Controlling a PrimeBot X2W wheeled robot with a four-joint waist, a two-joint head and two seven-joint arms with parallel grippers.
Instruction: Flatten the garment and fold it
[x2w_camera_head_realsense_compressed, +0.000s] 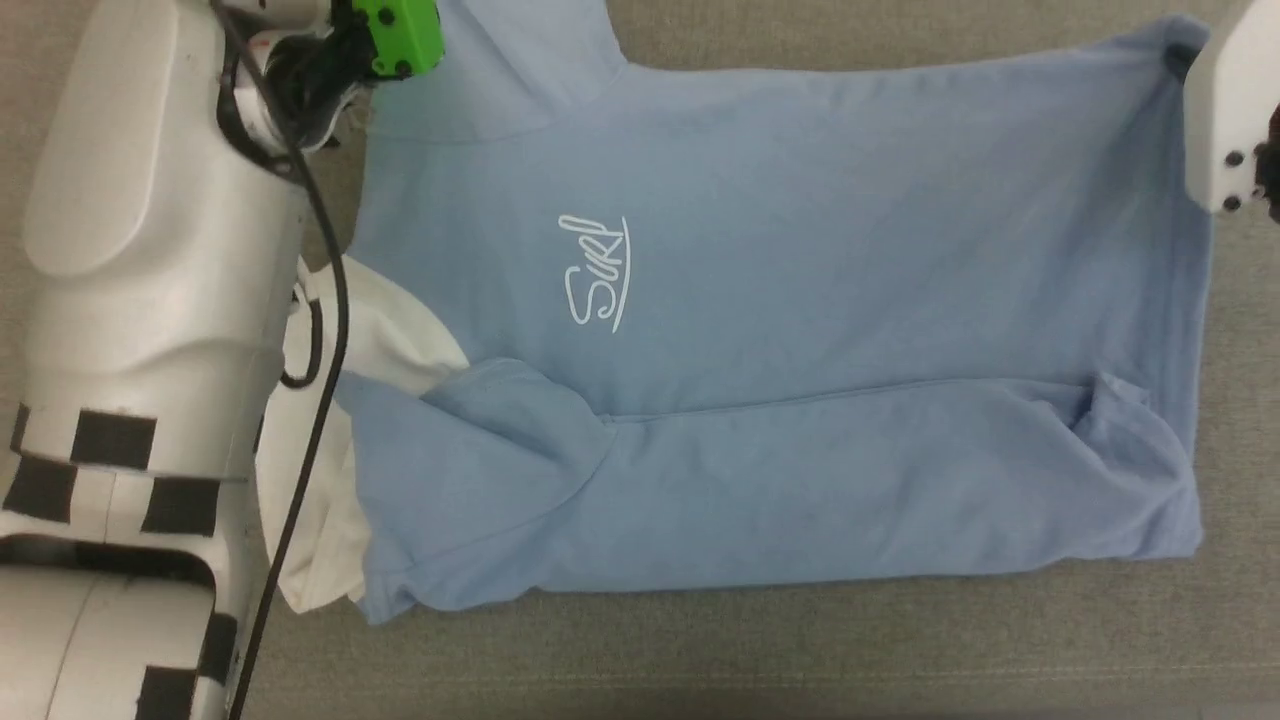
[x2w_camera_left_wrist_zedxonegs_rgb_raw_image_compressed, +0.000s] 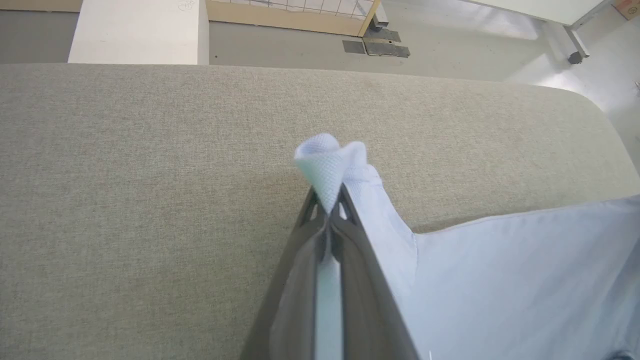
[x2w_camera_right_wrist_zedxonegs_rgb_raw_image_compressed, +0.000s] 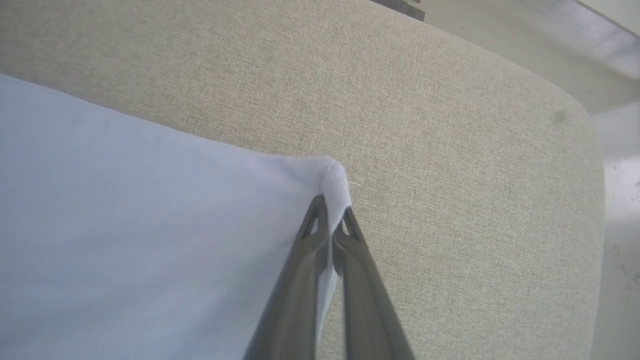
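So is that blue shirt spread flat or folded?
Partly folded: one long side of the shirt lies doubled over its front.

1. Between the fingertips of the left gripper (x2w_camera_left_wrist_zedxonegs_rgb_raw_image_compressed: 328, 202): a bunched edge of the garment (x2w_camera_left_wrist_zedxonegs_rgb_raw_image_compressed: 500, 280), poking out just past the tips.
2. Right of those fingers: the rest of the garment, its held side raised off the padded surface (x2w_camera_left_wrist_zedxonegs_rgb_raw_image_compressed: 150, 175).
3. Left of and beyond those fingers: bare padded surface up to its far edge. Past that edge, floor (x2w_camera_left_wrist_zedxonegs_rgb_raw_image_compressed: 280, 50) with a block (x2w_camera_left_wrist_zedxonegs_rgb_raw_image_compressed: 140, 32) standing on it.
4. Between the fingertips of the right gripper (x2w_camera_right_wrist_zedxonegs_rgb_raw_image_compressed: 332, 212): a corner of the garment.
5. Left of those fingers: garment held up between the two grippers. Right and beyond: bare padded surface, then floor.
6. Nearer the robot than both pairs of fingers: a long fold lying on top of the garment's body, with the collar (x2w_camera_head_realsense_compressed: 390, 340) at the left-gripper end, just beside the left forearm (x2w_camera_head_realsense_compressed: 150, 250).
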